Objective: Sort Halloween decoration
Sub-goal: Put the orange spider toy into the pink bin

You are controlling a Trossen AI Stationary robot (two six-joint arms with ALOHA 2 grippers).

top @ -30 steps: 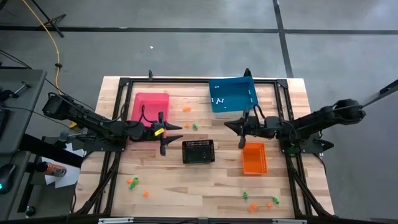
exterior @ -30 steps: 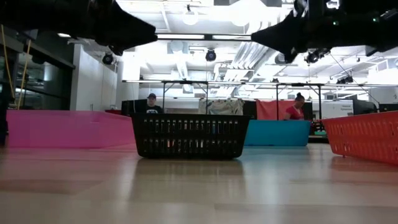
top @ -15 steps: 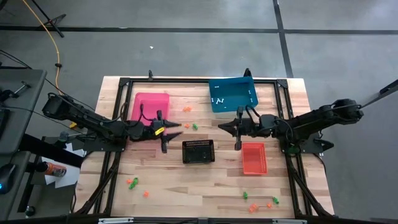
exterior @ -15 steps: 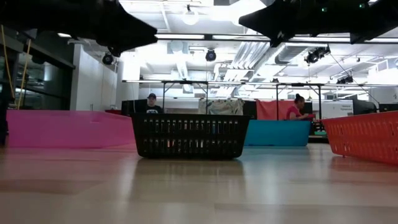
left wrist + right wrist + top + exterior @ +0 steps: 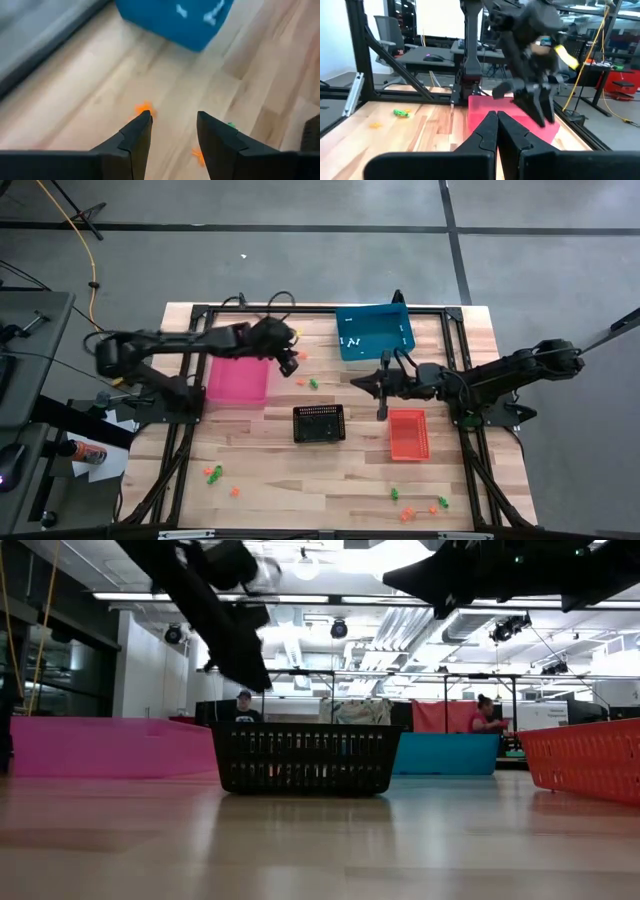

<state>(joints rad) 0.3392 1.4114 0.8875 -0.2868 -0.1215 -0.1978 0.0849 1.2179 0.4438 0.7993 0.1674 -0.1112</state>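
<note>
The left gripper (image 5: 291, 363), jaws apart and empty, has swung from beside the black bin (image 5: 319, 423) to the pink bin's (image 5: 238, 381) far corner. The right gripper (image 5: 379, 387) stays closed. Tiny orange trinkets (image 5: 300, 355) lie just beside the left one.

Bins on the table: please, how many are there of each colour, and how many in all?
Pink bin: 1
Blue bin: 1
Black bin: 1
Red bin: 1
Total: 4
</note>
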